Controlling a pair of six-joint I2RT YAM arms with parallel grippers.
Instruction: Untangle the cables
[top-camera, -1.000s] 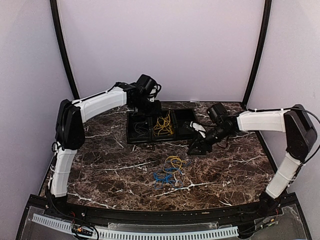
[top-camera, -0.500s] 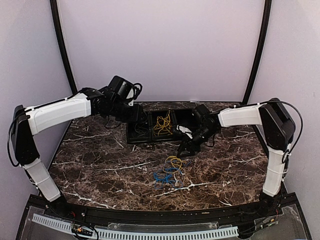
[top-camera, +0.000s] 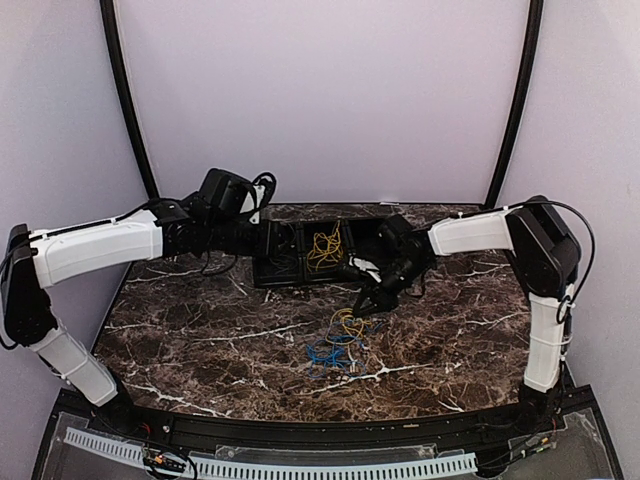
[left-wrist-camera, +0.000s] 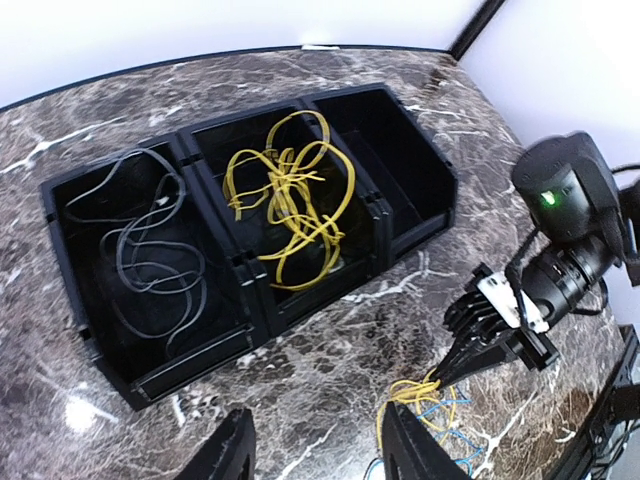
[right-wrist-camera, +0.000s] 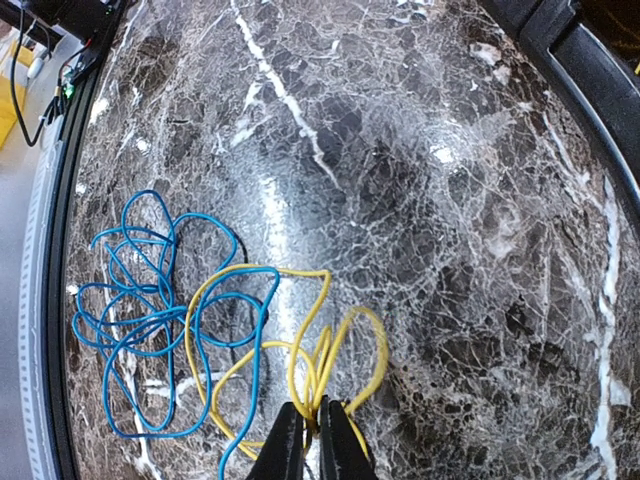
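Cables (top-camera: 338, 340) lie in a small tangle on the tabletop (top-camera: 200, 330), just in front of the black tray (left-wrist-camera: 190, 355), with yellow loops (right-wrist-camera: 380, 345) interlaced with blue loops (right-wrist-camera: 150, 320). My right gripper (right-wrist-camera: 313, 425) is pinched nearly closed on a few yellow strands at the edge of the tangle nearest the tray. I judge this is the hold for drawing yellow free of blue, toward the middle compartment where other yellow cable already sits. My left gripper (left-wrist-camera: 325, 455) hangs beside the tray, fingers spread and holding nothing; I judge it is standing clear of the pull. Against a second ago, the right arm has swung in from beside the tray onto the tangle, the left arm has drawn back from over the tray, and the tangle lies where it was.
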